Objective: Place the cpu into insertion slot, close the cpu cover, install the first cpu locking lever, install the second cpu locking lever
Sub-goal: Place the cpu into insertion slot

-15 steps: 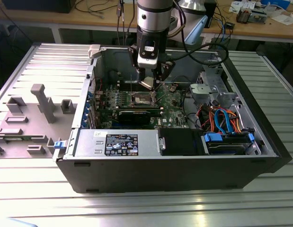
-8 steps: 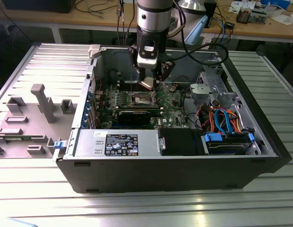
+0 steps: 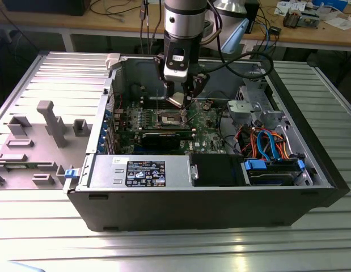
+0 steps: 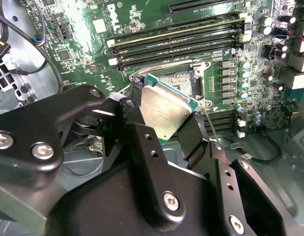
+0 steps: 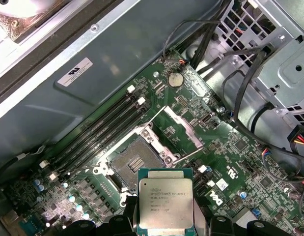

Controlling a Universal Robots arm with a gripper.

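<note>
Exterior view first: the arm reaches down into the open computer case [image 3: 220,198] on the ribbed worktop [image 3: 175,249]. The hand [image 3: 182,96] hangs above the green board [image 3: 206,127], carrying the chip [image 3: 176,101] clear of the socket [image 3: 169,118]. This looks like the placing step. To do it well, the chip wants to be flat and square to the socket rim, then go straight down with no sliding across the contacts.

Over to the second wrist view: the hand [image 4: 161,118] is closed down to the chip's width, its black fingers [image 4: 134,123] pinching opposite edges of the chip [image 4: 166,110]. The silvery face shows plainly. The socket [image 4: 183,81] peeks out behind it, beside the memory slots [image 4: 176,42].

First wrist view now: the chip [image 5: 165,204] sits between the fingers [image 5: 120,225]. The socket [image 5: 133,164] lies bare and dark-centred, and the cover [image 5: 177,129] is swung open just beside it, out of the way.
</note>
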